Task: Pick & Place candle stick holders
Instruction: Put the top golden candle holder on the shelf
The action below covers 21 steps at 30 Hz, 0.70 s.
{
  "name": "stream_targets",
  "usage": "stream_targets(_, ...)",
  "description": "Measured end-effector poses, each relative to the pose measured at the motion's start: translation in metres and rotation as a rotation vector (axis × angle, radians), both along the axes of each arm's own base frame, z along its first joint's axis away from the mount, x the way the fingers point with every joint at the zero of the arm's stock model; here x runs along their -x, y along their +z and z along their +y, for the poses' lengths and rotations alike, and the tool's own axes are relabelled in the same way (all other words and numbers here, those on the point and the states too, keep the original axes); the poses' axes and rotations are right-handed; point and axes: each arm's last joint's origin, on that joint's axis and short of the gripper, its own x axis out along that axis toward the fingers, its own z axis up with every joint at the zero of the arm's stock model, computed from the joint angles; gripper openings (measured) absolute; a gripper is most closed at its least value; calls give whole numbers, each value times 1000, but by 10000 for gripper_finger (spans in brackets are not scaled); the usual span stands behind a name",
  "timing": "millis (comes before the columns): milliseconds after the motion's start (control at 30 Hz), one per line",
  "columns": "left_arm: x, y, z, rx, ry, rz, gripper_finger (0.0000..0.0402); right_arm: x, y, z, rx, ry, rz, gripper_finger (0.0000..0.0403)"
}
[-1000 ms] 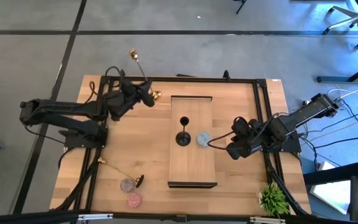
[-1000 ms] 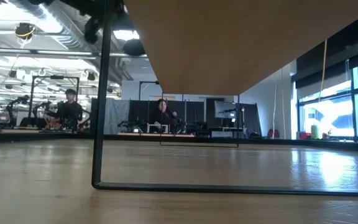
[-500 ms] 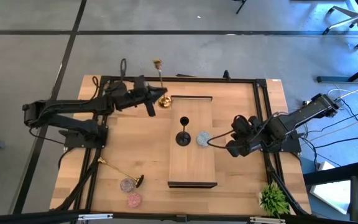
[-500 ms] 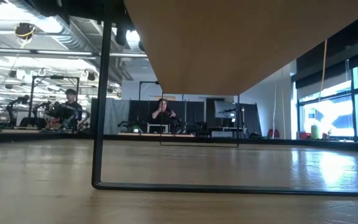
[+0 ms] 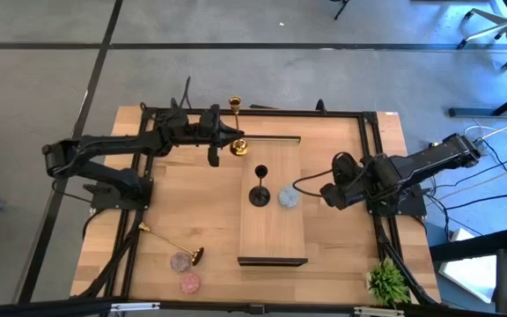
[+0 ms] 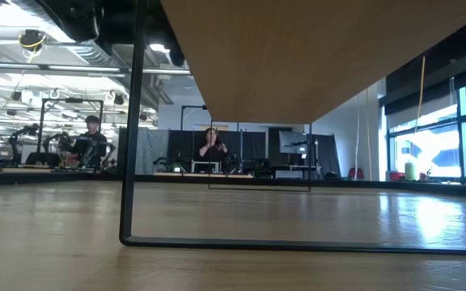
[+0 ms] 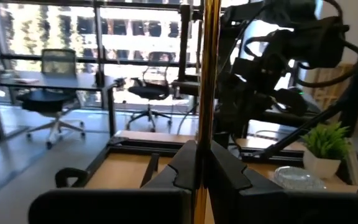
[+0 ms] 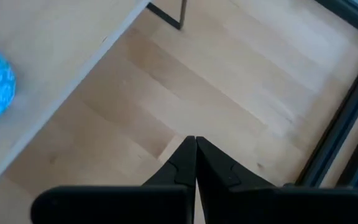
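Wooden riser shelf (image 5: 272, 220) in the table's middle already carries the black holder (image 5: 260, 195) and the light-blue holder (image 5: 288, 197). The left gripper (image 5: 232, 141), pinching the gold candle stick holder (image 5: 236, 123) by its stem, has swung it from beyond the shelf's far-left corner to that corner, so placing looks imminent. Right of the shelf, the right gripper (image 5: 326, 192) waits, fingers pressed together, empty.

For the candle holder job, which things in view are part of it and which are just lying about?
Part of the job: gold holder held in left gripper; black holder and light-blue holder on the raised board; second gold holder, mauve holder, pink holder.

Lying about: green plant.
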Motion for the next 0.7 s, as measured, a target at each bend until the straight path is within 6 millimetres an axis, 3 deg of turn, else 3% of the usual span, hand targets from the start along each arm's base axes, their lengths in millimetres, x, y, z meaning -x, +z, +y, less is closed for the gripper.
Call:
stream_targets(400,-22,-28,19,-49,-230,-62,14,-1,0,-2,-29,-109,-48,10)
stream_targets(567,-32,-45,24,-42,-221,-40,15,-2,0,-3,-32,-120,-54,10)
stream_targets(700,-36,-46,27,-57,-183,-61,15,-2,0,-3,-35,-121,-60,10)
